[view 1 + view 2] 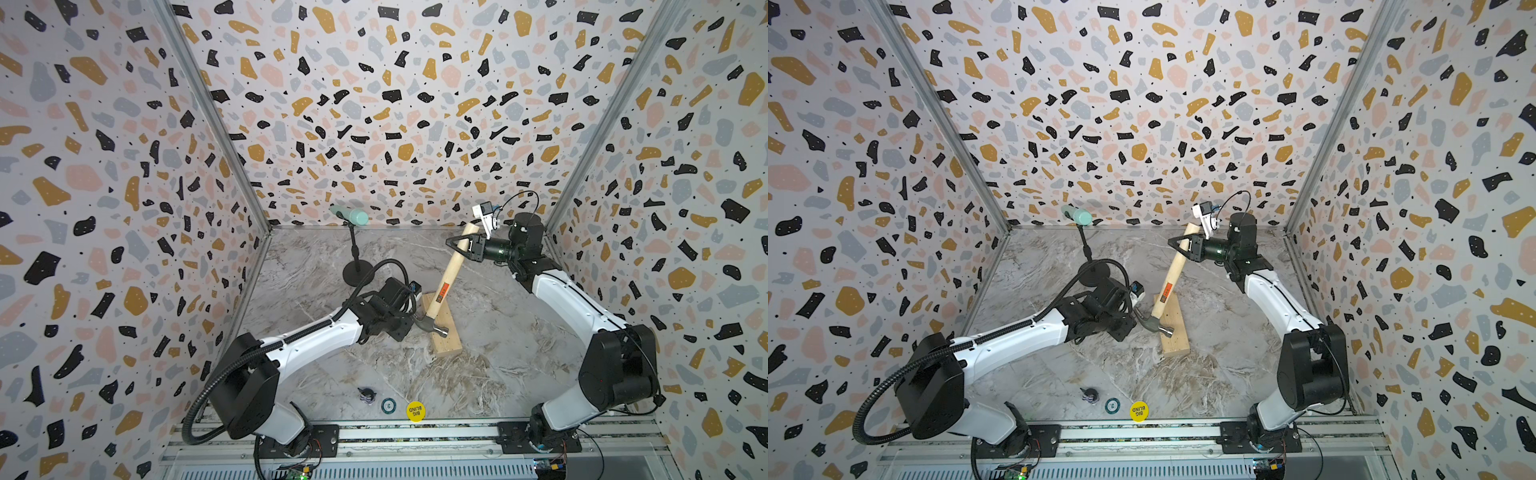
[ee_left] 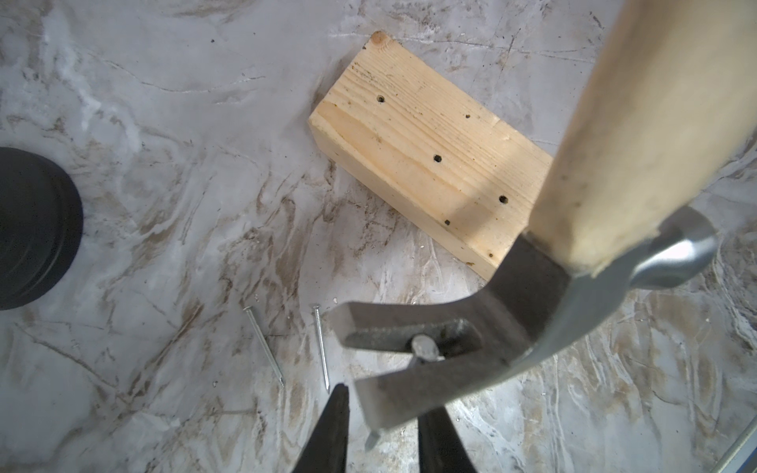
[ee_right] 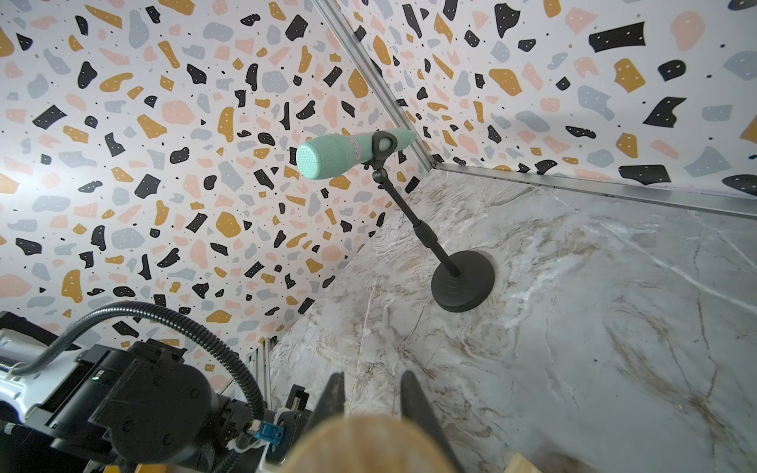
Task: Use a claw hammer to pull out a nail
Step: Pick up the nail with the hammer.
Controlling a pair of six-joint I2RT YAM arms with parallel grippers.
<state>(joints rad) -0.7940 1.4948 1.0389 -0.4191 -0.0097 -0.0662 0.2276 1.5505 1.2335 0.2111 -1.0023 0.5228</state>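
Right claw is clamped on the claw hammer near the far end of its wooden handle. In the right wrist view the handle butt sits between the two fingers. The hammer stands tilted, head down, and in both top views its steel head is over the near part of the wood block, handle leaning up toward the back wall. We see the nail caught in the slot of the hammer's forked end, head above the fork, tip poking out below. It is out of the block, whose top face shows only dark holes. Left claw sits right under that fork with its fingers apart, one either side of the nail tip and the nearer prong, and we see no contact with the nail. Two loose nails lie flat on the marble bench just beside the block. A mint microphone on a black stand is well back near the wall.
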